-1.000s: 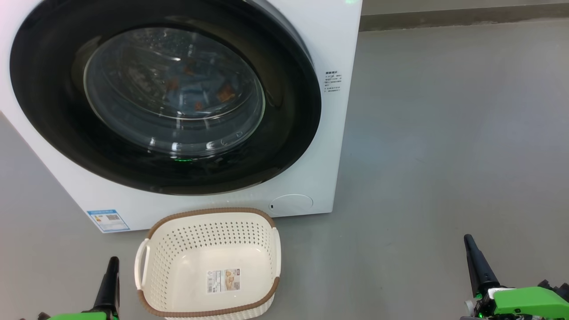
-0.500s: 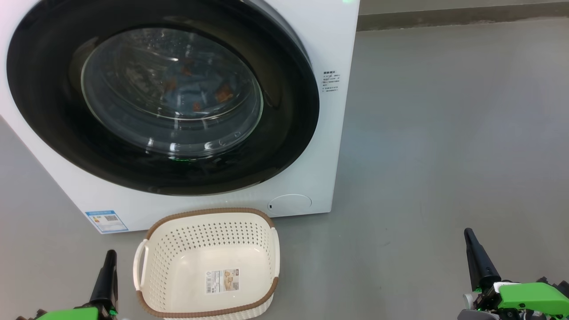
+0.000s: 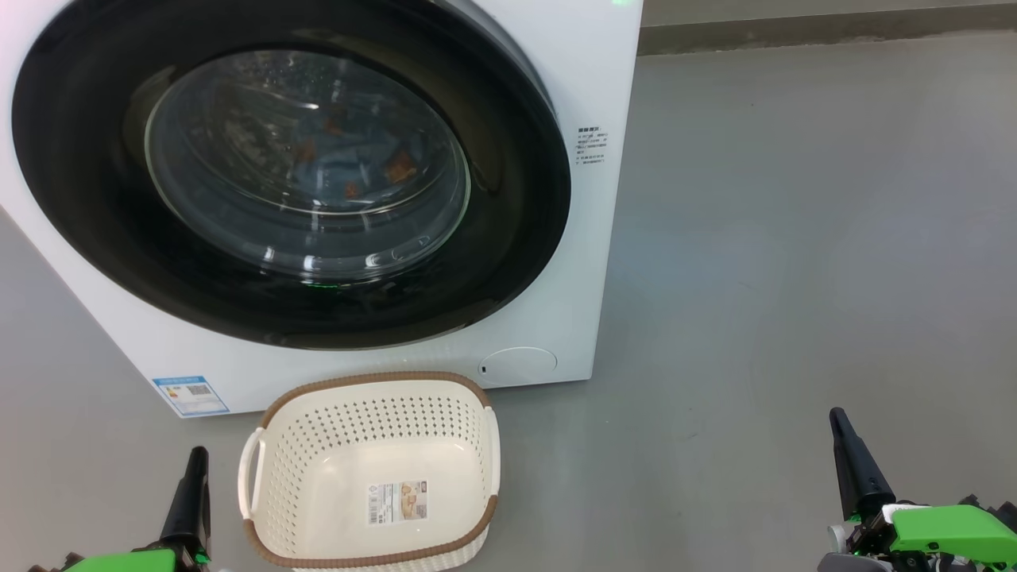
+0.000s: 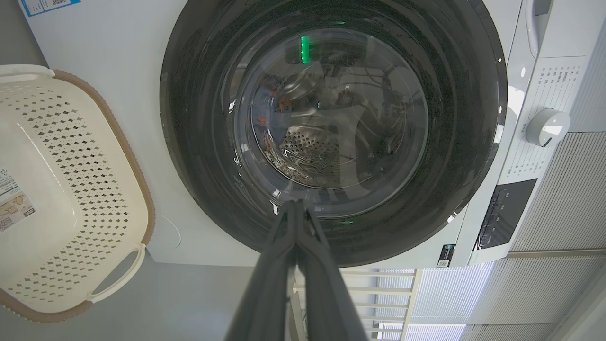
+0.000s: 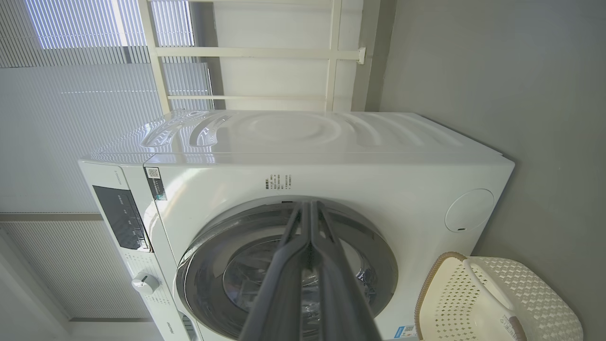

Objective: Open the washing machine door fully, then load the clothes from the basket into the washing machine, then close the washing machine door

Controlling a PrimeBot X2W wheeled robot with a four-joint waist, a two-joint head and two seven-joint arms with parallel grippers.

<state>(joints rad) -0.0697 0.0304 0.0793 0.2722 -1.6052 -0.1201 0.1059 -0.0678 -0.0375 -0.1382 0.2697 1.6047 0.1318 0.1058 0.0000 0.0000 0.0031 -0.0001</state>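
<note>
The washing machine (image 3: 580,262) stands on the floor with its washing machine door (image 3: 508,183) lying flat against the front. Through the glass bowl I see the clothes (image 3: 349,171), blue fabric with orange-brown figures, inside the drum; they also show as the clothes (image 4: 272,109) in the left wrist view. The basket (image 3: 373,376) sits on the floor just before the machine with nothing in it but its label. My left gripper (image 3: 197,454) hangs shut left of the basket, holding nothing. My right gripper (image 3: 836,417) is shut and empty, far right over bare floor.
A round lower hatch (image 3: 518,365) and a blue label sticker (image 3: 191,395) sit low on the machine's front. A control dial (image 4: 547,127) and dark panel (image 4: 504,220) are on its top strip. Grey floor (image 3: 794,238) spreads to the right.
The head view shifted slightly a second ago, and both grippers sit a touch higher in it. Nothing has moved over the last half second.
</note>
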